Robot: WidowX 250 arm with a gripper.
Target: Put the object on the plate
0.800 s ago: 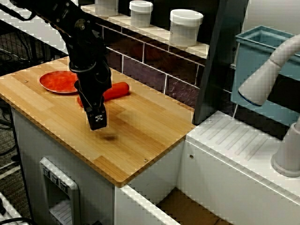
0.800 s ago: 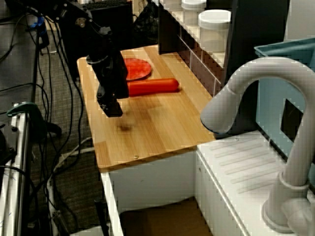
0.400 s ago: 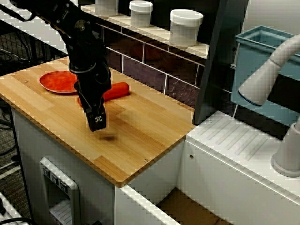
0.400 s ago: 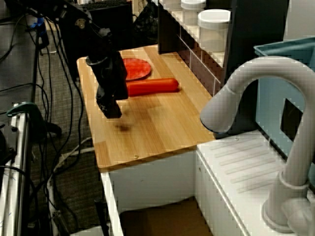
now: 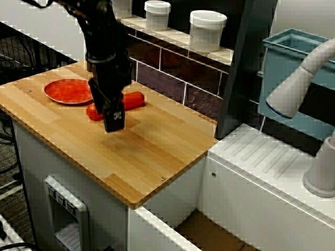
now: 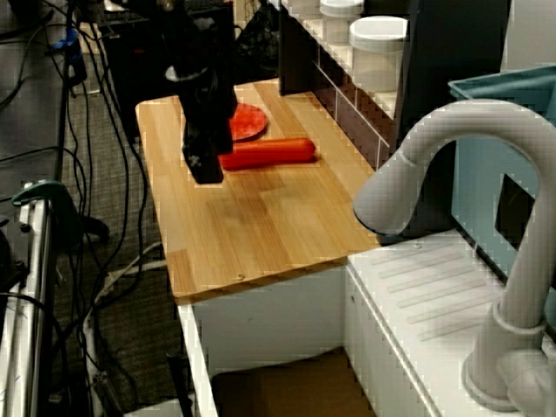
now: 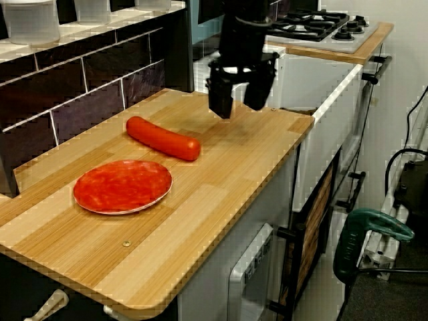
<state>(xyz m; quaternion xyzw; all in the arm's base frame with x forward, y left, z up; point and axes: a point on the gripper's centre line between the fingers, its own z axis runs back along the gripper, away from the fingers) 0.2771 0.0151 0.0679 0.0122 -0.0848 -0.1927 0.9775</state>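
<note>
The object [image 5: 133,100], a smooth red-orange sausage-like cylinder, lies on the wooden board next to the plate [image 5: 64,91], a shallow red round plate with nothing on it. In the view facing the tiled wall my black gripper [image 5: 114,121] hangs in front of the object's middle and hides part of it. From the plate's end, the gripper [image 7: 239,101] floats above the board just past the right tip of the object [image 7: 162,138], open, with nothing between its fingers. The plate [image 7: 122,186] lies nearer. Over the faucet, the gripper [image 6: 207,165] covers the left end of the object [image 6: 269,153] and part of the plate [image 6: 250,122].
White lidded jars [image 5: 207,30] stand on a shelf above the tiled wall behind the board. A dark upright panel [image 5: 246,63] bounds the board's right end. Beyond it are a grey faucet [image 6: 434,165], a teal bin [image 5: 293,57] and a white drainboard [image 5: 261,157].
The gripper has risen and moved back from the middle of the board toward the object and the wall. Object and plate have not moved.
</note>
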